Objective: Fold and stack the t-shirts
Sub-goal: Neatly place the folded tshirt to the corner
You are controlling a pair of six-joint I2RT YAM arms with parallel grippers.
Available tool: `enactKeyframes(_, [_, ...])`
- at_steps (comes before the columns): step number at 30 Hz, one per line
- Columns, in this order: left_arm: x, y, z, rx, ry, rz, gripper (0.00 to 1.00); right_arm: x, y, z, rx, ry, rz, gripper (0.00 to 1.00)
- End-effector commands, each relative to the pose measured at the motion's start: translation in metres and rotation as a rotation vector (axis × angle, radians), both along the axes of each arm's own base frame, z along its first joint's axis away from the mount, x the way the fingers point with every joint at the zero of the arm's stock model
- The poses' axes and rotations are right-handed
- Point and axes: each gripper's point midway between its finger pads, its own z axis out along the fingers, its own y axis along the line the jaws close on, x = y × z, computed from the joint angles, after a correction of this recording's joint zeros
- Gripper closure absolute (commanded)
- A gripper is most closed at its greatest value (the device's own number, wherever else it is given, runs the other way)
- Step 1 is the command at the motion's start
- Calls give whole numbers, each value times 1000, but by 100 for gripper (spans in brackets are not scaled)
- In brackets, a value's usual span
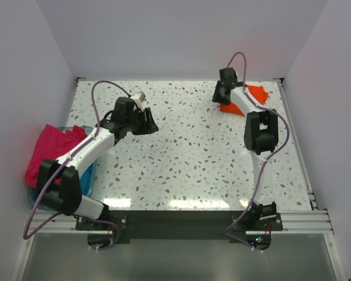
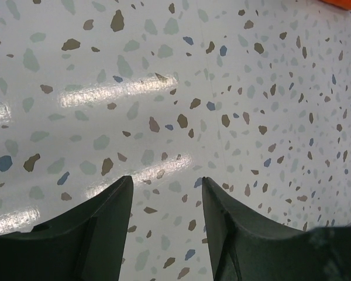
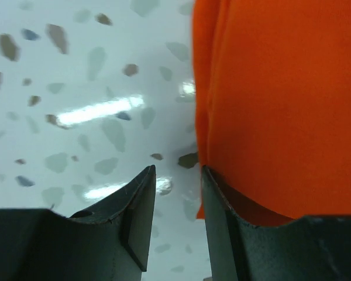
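A folded orange t-shirt (image 1: 254, 98) lies at the far right of the table. In the right wrist view it (image 3: 281, 99) fills the right half, its left edge beside my right finger. My right gripper (image 1: 221, 93) (image 3: 176, 175) is open and empty just left of that edge, low over the table. A magenta-pink t-shirt (image 1: 47, 149) is heaped on the pale blue tub (image 1: 88, 175) at the left edge, with teal cloth under it. My left gripper (image 1: 149, 122) (image 2: 164, 187) is open and empty above bare table, left of centre.
The speckled tabletop (image 1: 187, 158) lies between the two arms. White walls close in the back and sides. A metal rail (image 1: 292, 219) runs along the near edge. A sliver of the orange shirt (image 2: 345, 3) shows at the top right of the left wrist view.
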Motion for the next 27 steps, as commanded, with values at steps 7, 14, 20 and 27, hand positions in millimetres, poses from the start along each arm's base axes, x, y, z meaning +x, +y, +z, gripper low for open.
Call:
enactKeyframes(7, [2,5,12,-29,-67,-13,44,-5,-73,-45,70,97,-208,59])
enactKeyframes(14, [2,2,11,-39,-62,-19,44,-10,-124,-54,56,118,-286,58])
enactKeyframes(20, [3,2,9,-40,-57,-18,44,-8,-146,-56,34,127,-309,57])
enactKeyframes(27, [4,6,10,-31,-57,0,44,-4,-145,-34,97,59,-244,53])
